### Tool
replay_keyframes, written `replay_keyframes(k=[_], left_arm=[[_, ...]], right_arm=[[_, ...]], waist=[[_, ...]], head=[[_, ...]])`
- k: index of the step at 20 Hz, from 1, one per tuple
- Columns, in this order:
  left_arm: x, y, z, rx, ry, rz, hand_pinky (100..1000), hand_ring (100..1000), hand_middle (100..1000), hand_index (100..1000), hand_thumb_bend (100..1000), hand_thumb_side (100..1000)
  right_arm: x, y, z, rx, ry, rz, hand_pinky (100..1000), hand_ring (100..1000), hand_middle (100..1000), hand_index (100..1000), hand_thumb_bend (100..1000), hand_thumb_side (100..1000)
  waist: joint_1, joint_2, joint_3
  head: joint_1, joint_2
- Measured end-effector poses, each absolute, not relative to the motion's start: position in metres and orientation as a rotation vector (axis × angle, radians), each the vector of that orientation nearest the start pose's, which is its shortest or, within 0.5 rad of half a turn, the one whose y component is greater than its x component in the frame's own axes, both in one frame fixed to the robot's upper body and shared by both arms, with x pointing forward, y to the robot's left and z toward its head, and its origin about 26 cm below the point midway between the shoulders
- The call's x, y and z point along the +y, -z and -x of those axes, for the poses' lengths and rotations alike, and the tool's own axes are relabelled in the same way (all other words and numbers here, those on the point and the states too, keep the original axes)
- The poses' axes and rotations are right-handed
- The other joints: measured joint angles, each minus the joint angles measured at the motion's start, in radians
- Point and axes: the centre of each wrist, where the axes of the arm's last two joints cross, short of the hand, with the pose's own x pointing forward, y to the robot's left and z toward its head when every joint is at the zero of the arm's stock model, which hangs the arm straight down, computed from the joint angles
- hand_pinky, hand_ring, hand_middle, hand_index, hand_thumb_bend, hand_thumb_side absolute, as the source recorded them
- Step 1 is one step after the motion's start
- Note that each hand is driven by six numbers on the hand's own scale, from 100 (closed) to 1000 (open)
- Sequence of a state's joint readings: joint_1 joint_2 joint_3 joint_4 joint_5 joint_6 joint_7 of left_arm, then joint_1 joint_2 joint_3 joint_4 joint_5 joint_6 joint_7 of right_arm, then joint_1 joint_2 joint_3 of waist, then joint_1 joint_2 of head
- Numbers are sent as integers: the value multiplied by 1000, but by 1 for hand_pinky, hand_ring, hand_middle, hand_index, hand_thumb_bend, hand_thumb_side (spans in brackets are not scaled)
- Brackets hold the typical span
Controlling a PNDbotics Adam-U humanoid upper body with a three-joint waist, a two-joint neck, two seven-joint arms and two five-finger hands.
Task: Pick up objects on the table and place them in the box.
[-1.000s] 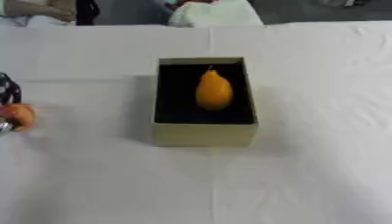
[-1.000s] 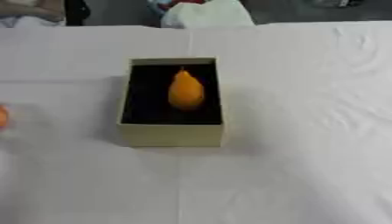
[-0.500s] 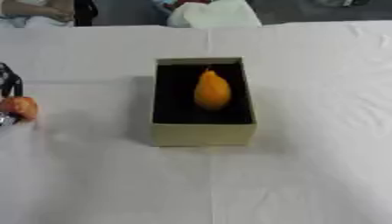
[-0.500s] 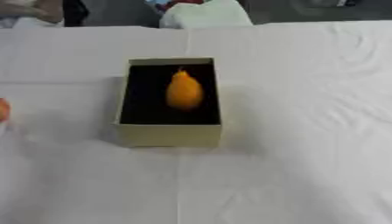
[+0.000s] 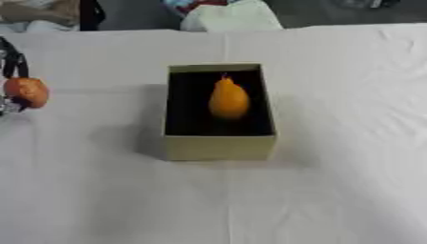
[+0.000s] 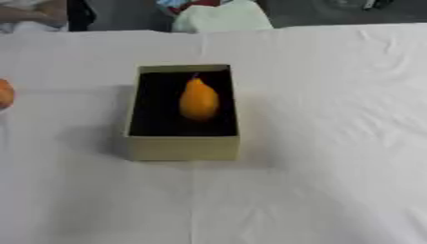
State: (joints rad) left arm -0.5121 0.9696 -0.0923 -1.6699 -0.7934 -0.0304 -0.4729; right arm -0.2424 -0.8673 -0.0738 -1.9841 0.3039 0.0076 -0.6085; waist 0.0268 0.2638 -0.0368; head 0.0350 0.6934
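An open beige box point(image 5: 218, 146) with a dark inside stands in the middle of the white table. An orange pear point(image 5: 228, 98) lies inside it. At the far left edge my left hand point(image 5: 10, 62) is shut on a round orange-red fruit point(image 5: 26, 92), held above the table well to the left of the box. In the right eye view only a sliver of that fruit point(image 6: 4, 94) shows. My right hand shows in neither view.
A white cloth point(image 5: 333, 181) with soft creases covers the table. Beyond the far edge lie a pale bundle point(image 5: 230, 16) and dark shapes.
My left hand with the round fruit has risen and moved a little to the right, toward the box. The box and pear have stayed put.
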Motion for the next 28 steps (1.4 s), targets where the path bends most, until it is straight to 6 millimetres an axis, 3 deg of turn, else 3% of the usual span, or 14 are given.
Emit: replay_keyframes(k=[6, 12, 18, 21, 28], left_arm=[[326, -320, -340, -1392, 1661, -1343, 428, 434, 441, 603, 345, 169], [279, -341, -349, -1560, 1752, -1279, 442, 447, 453, 623, 333, 180], [253, -342, -358, -1636, 1796, -1210, 434, 445, 451, 625, 323, 188], [225, -348, -364, -1729, 1829, -1145, 431, 445, 450, 625, 322, 189], [184, -331, -385, -1777, 1894, -977, 431, 448, 451, 627, 324, 182]], right_arm=[[-346, -263, -284, 3081, 451, -1674, 793, 769, 760, 811, 112, 1000], [-344, -265, -284, 3087, 461, -1652, 793, 769, 760, 811, 111, 1000], [-343, -266, -285, 3092, 464, -1637, 793, 769, 760, 811, 110, 1000], [-342, -268, -286, 3093, 467, -1621, 793, 769, 760, 810, 109, 1000], [-338, -272, -287, 3103, 471, -1581, 793, 768, 760, 810, 108, 1000]], waist=[[4, -7, -6], [11, -13, -14], [13, -14, -20], [18, -15, -32], [24, -15, -43]], head=[[-1, 0], [-5, 1], [-11, 1], [-11, 1], [-10, 1]])
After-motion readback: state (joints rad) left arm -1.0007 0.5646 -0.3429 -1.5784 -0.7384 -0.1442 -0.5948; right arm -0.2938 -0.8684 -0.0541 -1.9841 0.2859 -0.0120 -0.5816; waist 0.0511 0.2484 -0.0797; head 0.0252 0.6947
